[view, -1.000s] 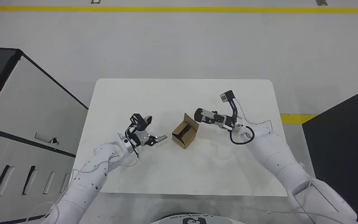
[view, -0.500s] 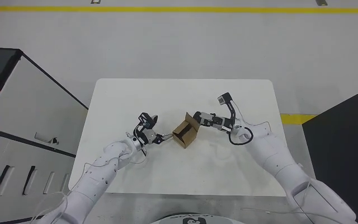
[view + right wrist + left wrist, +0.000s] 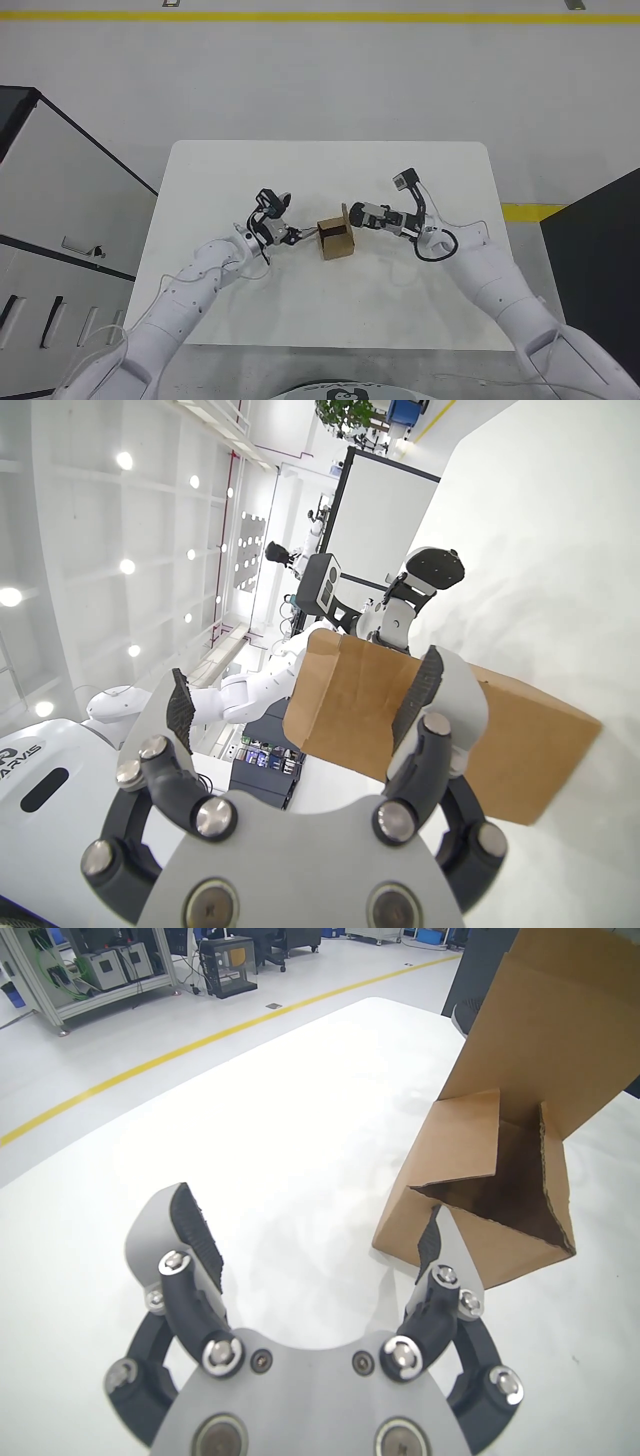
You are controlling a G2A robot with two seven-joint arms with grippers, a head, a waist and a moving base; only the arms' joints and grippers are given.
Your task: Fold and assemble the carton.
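Small brown cardboard carton (image 3: pixel 335 241) sits mid-way on the white table (image 3: pixel 420 300), top open, one tall flap upright. The inside is dark, so you can't make out the bottom. Your left gripper (image 3: pixel 310 1202) has its jaws apart, just beside a carton corner; contact unclear. Your right gripper (image 3: pixel 305 665) is spread wide at the flap side, one pad (image 3: pixel 417 695) overlapping the wall. You can't tell if it touches.

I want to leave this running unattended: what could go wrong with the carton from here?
1. The left gripper and right gripper are both open on either side of the carton. Nothing clamps it, so a push from one side may slide or tip it.
2. A left finger sits close to the carton's open edge and could snag or crush the cardboard there.
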